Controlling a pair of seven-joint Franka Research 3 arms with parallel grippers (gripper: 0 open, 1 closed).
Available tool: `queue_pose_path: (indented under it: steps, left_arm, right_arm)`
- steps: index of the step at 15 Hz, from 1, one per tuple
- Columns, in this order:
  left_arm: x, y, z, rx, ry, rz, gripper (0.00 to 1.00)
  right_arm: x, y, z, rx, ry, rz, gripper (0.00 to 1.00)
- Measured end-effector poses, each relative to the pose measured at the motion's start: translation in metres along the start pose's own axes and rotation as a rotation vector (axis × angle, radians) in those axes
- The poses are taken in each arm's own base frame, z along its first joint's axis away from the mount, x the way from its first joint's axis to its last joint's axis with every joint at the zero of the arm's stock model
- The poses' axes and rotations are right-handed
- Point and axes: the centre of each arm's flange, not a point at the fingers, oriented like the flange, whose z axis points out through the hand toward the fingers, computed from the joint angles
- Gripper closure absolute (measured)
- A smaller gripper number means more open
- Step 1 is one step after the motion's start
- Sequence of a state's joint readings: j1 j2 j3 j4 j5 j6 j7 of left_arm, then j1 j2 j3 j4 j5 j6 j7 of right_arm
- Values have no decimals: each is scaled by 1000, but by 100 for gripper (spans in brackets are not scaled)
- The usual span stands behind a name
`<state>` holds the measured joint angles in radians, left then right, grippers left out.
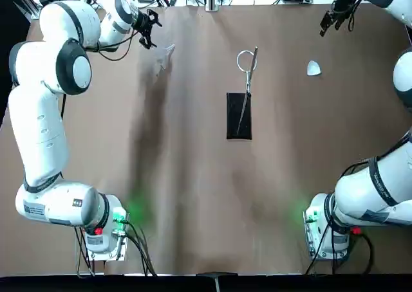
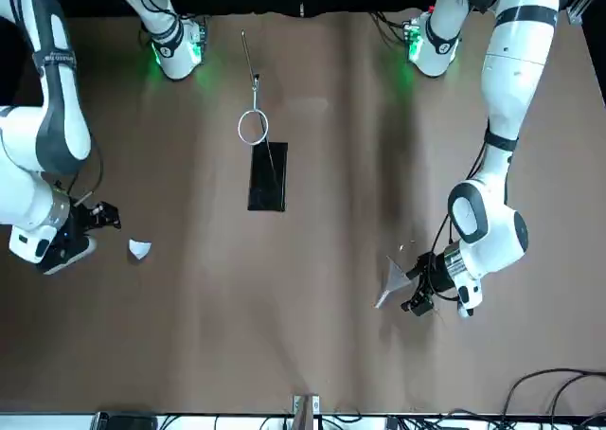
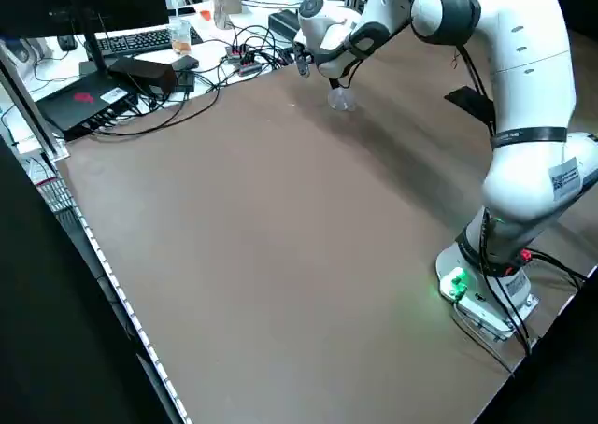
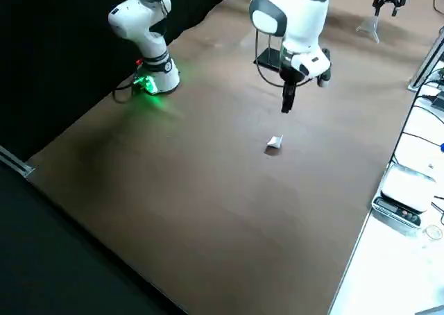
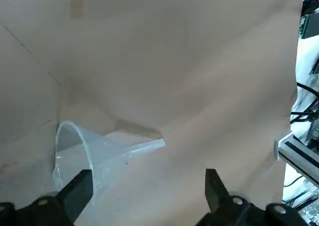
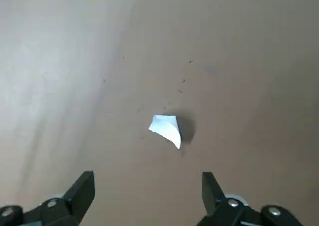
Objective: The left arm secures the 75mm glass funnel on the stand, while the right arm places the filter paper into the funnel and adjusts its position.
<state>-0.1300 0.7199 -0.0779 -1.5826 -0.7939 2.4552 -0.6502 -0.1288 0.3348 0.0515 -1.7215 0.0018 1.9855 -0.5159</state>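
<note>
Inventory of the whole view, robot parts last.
Glass funnel: 1, clear, on the table beside the left claw
Stand: 1, black base, silver rod and ring, mid-table
Filter paper: 1, white, right part of the table
Table: 1, brown, under everything
Monitor: 1, black, beyond the table edge
Keyboard: 1, black, by the monitor
Arms: 2, white, one each side
Left claw: 1, black, open, by the funnel
Right claw: 1, black, open, above the paper

stand (image 1: 239,116) between funnel (image 1: 165,58) and filter paper (image 1: 313,68)
</note>
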Motion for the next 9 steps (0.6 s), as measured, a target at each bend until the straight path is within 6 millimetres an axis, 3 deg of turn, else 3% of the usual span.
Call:
queue_pose_path:
  steps: [3,7,9]
  left_arm:
    - [3,-5,9,1,12,-6,1]
    - [5,-8,16,0,26,-8,2]
    - [3,-7,18,0,27,-5,17]
  right_arm:
    - [3,18,28,-22,42,-50,11]
    - [0,21,95,-80,133,-78,14]
    - [-8,20,119,-91,145,-111,15]
